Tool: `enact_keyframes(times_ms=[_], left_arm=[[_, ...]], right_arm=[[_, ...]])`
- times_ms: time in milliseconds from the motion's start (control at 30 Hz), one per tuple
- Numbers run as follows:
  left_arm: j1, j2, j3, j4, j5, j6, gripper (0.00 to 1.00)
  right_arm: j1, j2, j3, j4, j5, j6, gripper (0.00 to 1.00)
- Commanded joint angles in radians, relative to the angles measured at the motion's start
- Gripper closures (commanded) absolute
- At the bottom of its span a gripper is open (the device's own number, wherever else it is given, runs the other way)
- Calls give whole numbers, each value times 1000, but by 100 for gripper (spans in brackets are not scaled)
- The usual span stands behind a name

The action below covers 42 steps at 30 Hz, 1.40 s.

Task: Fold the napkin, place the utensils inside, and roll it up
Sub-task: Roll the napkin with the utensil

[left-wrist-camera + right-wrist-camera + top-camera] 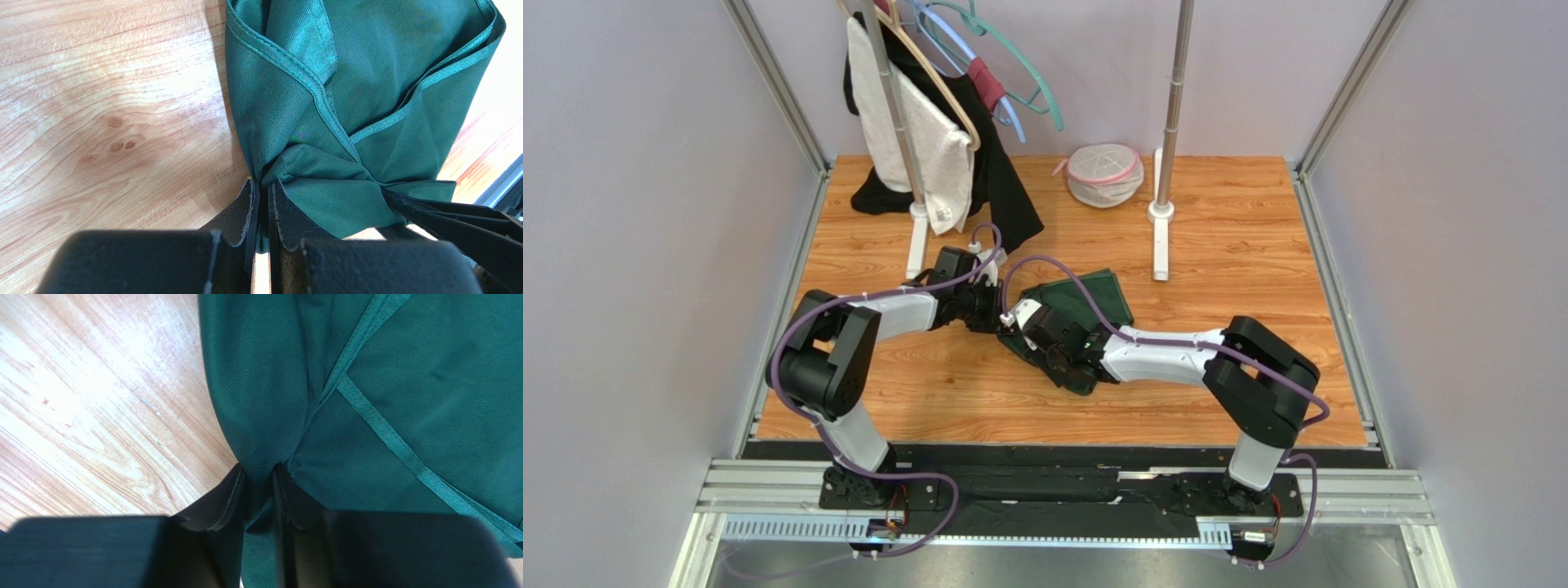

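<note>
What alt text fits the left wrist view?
The left gripper, its black fingers shut, pinches a bunched edge of a dark green cloth napkin with stitched hems. The napkin spreads up and to the right in loose folds over a light wooden table.

No readable text, label or number shows in any view

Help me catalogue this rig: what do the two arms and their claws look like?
Both the left arm and right arm have white tubular links joined by bulky black joint housings, with a purple cable looping along each. The left claw and right claw each have two flat, black, tapering fingers on a black body. No markings are legible.
</note>
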<state>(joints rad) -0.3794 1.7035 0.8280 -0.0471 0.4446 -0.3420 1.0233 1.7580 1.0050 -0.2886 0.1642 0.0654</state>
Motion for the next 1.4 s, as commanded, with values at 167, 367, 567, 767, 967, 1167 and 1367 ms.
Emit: enact_keyframes(times_ms=[167, 367, 567, 767, 967, 1167, 1367], left_arm=[[37, -68, -36, -36, -69, -40, 68], [53, -204, -101, -13, -201, -92, 41], [54, -336, -211, 87, -244, -101, 39], [54, -453, -299, 121, -210, -85, 38], [54, -611, -437, 290, -98, -87, 38], [42, -662, -530, 504, 11, -74, 38], [11, -520, -478, 631, 182, -58, 38]], right_arm=[[-77, 47, -98, -35, -373, 59, 96], [-155, 60, -111, 9, -606, 74, 99], [-206, 103, -95, 28, -761, 89, 100], [-276, 156, -66, 35, -908, 129, 100], [-325, 216, -23, 3, -983, 140, 100], [-370, 267, 3, 2, -1069, 162, 100], [-399, 290, 6, 5, -1089, 177, 100]])
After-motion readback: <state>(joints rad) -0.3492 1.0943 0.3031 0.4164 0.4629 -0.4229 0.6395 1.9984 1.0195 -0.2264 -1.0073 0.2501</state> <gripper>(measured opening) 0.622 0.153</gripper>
